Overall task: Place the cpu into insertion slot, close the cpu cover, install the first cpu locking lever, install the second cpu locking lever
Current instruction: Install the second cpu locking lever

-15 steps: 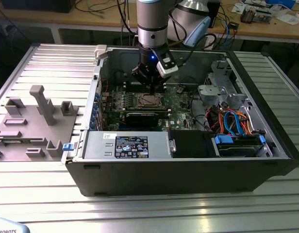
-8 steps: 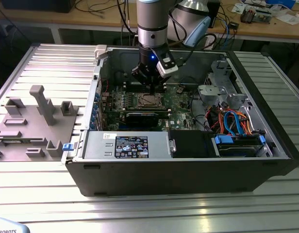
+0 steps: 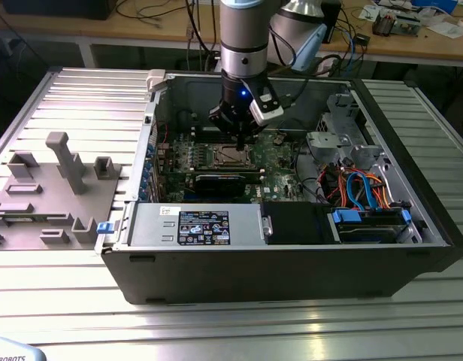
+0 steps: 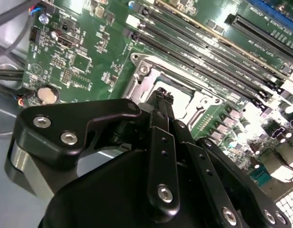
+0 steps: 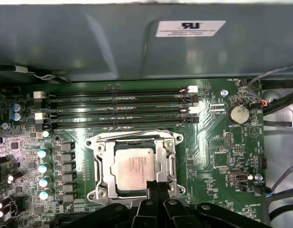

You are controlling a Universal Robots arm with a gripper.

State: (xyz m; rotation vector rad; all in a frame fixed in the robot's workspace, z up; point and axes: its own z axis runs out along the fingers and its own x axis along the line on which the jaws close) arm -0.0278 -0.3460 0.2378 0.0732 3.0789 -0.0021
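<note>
Fingers (image 5: 158,187) pinched together, holding nothing, tips at the socket edge nearest the wrist. The cpu (image 5: 133,167) sits flat in the insertion slot (image 5: 101,166) just past them, the cpu cover (image 5: 171,164) framing it. Gripper (image 3: 241,135) hangs straight over it.

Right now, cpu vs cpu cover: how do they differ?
The cpu is a solid square chip with a dull grey top; the cpu cover is a shiny silver frame with a square window. The cpu sits inside that window, smaller than the cover framing it. Both lie flat on the socket, with the gripper at their edge.
</note>
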